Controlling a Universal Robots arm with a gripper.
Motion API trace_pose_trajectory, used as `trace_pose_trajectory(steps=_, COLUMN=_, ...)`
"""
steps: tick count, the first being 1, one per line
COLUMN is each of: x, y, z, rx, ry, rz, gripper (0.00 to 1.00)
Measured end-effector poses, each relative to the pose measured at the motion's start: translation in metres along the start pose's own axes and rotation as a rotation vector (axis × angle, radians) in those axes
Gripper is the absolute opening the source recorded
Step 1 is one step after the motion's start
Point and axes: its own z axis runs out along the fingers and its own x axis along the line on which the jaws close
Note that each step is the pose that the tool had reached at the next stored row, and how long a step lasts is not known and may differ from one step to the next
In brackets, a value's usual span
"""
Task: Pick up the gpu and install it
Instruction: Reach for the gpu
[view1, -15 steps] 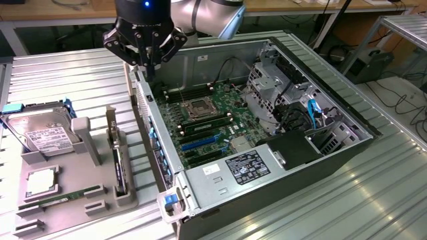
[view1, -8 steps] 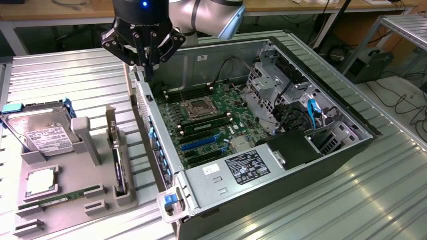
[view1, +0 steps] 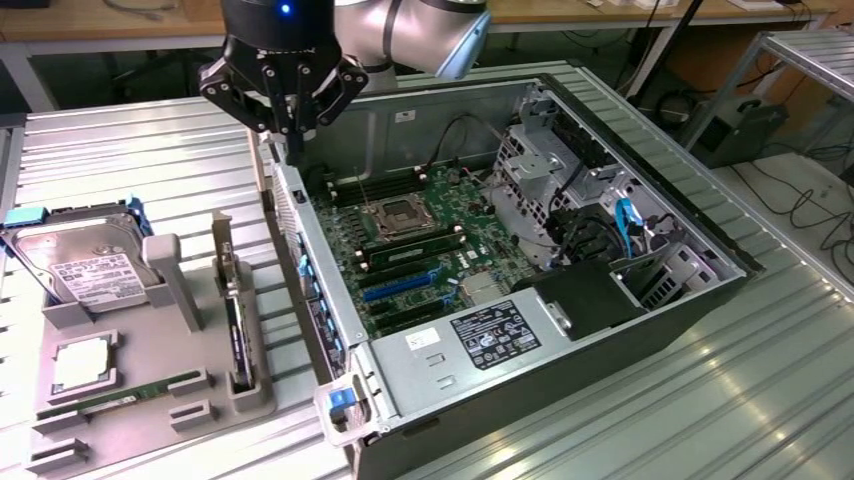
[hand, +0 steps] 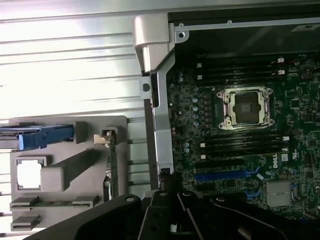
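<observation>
The gpu (view1: 238, 330) is a thin black card standing on edge in a slot of the grey holder (view1: 147, 430), silver bracket up, on the exterior view's left. In the wrist view the gpu (hand: 113, 165) is an edge-on strip beside the case wall. My gripper (view1: 288, 148) hangs over the far corner of the open computer case (view1: 320, 330), above and beyond the card and apart from it. Its tips meet in a point and hold nothing. My gripper (hand: 169, 184) is a dark tip over the case's metal edge. The motherboard (view1: 400, 250) lies exposed, with blue slots (view1: 400, 287).
The holder also carries a silver hard drive (view1: 80, 265) in a blue carrier, a square processor (view1: 83, 365) and a green memory stick (view1: 120, 396). Inside the case are a power supply (view1: 494, 335), drive cages (view1: 534, 170) and cables. All of it rests on ribbed metal table tops.
</observation>
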Motion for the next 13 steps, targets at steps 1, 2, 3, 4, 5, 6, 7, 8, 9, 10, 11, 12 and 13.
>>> trace_pose_trajectory(steps=1, x=0.0003, y=0.0, z=0.0, rx=0.0, ry=0.0, rz=0.0, gripper=0.11)
trace_pose_trajectory(steps=2, x=0.0006, y=0.0, z=0.0, rx=0.0, ry=0.0, rz=0.0, gripper=0.11)
trace_pose_trajectory(steps=3, x=0.0009, y=-0.0001, z=0.0, rx=0.0, ry=0.0, rz=0.0, gripper=0.11)
trace_pose_trajectory(steps=4, x=0.0011, y=-0.0001, z=0.0, rx=0.0, ry=0.0, rz=0.0, gripper=0.11)
trace_pose_trajectory(steps=5, x=0.0014, y=-0.0001, z=0.0001, rx=0.0, ry=0.0, rz=0.0, gripper=0.11)
trace_pose_trajectory(steps=6, x=0.0017, y=-0.0001, z=0.0001, rx=0.0, ry=0.0, rz=0.0, gripper=0.11)
trace_pose_trajectory(steps=7, x=0.002, y=-0.0002, z=0.0001, rx=0.0, ry=0.0, rz=0.0, gripper=0.11)
trace_pose_trajectory(steps=8, x=0.0022, y=-0.0002, z=0.0001, rx=0.0, ry=0.0, rz=0.0, gripper=0.11)
trace_pose_trajectory(steps=9, x=0.0025, y=-0.0002, z=0.0001, rx=0.0, ry=0.0, rz=0.0, gripper=0.11)
trace_pose_trajectory(steps=10, x=0.0027, y=-0.0002, z=0.0001, rx=0.0, ry=0.0, rz=0.0, gripper=0.11)
trace_pose_trajectory(steps=11, x=0.003, y=-0.0002, z=0.0001, rx=0.0, ry=0.0, rz=0.0, gripper=0.11)
trace_pose_trajectory(steps=12, x=0.0035, y=-0.0003, z=0.0001, rx=0.0, ry=0.0, rz=0.0, gripper=0.11)
trace_pose_trajectory(steps=13, x=0.0039, y=-0.0003, z=0.0001, rx=0.0, ry=0.0, rz=0.0, gripper=0.11)
